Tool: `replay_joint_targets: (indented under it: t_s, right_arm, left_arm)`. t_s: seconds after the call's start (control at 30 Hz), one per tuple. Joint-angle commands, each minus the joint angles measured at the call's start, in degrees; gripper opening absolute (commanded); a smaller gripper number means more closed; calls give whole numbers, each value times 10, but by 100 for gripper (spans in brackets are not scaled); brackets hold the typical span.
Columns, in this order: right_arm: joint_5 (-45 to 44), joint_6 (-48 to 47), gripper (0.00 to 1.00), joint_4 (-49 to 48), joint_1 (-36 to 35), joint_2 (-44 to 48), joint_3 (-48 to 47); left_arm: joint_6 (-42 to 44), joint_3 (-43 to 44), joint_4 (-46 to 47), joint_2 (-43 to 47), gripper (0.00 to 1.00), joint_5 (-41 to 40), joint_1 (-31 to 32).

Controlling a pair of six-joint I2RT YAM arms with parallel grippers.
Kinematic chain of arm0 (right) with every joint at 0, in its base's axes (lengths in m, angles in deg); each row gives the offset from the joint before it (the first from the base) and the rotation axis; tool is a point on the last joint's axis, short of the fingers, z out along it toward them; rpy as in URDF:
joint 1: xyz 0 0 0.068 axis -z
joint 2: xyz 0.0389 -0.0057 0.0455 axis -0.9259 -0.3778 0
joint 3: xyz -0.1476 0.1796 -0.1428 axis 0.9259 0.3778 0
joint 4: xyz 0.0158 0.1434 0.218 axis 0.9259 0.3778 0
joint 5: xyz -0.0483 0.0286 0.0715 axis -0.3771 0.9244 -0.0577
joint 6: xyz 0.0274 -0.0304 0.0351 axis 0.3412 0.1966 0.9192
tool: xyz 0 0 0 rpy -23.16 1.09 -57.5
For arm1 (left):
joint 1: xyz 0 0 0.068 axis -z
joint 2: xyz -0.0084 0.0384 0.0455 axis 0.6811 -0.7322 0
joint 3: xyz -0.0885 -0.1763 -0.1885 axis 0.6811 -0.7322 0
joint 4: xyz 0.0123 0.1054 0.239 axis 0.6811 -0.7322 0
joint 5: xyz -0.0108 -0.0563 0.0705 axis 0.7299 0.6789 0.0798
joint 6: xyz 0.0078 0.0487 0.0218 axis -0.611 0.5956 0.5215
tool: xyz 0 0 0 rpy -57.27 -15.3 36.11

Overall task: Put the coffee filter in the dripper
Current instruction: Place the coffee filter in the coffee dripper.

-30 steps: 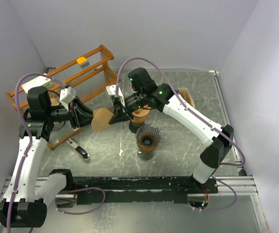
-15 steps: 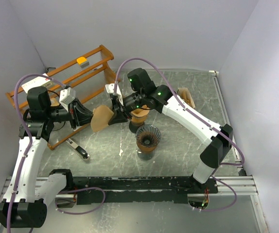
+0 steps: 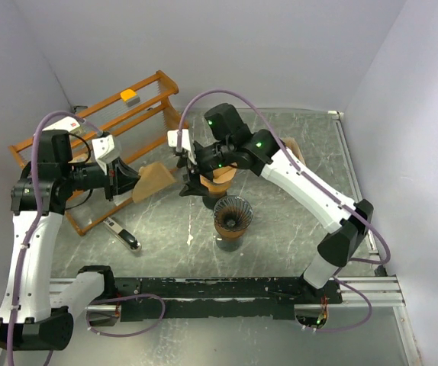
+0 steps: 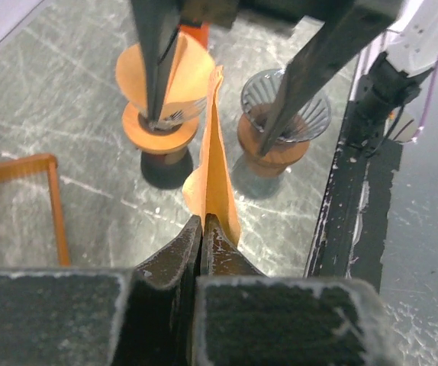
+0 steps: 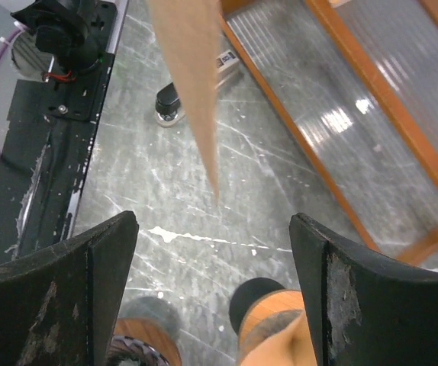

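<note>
Coffee filter [image 3: 152,181] hangs pinched flat in the clenched left gripper [image 4: 202,229], in the air left of the empty dripper [image 3: 233,215] and clear of it; from the left wrist it shows edge-on, so its far face is hidden. Right gripper [image 3: 188,183] is spread wide and holds nothing, just up-left of the dripper beside the filter's tip. In the top view its arm covers most of a second dripper [image 4: 158,131], already lined with paper, right behind the empty one.
</note>
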Motion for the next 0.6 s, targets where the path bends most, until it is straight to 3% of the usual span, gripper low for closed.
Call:
replay_joint_targets:
  t_s: [0.0,0.57]
  right_arm:
    - [-23,-57,82,45,-13,30,-41]
    - [-112,-115,80,70,-123,-15,-140]
  left_arm:
    - [75,44,-132,-21,7,-86,-2]
    - [17,34,-93,-44,7,-75,-2]
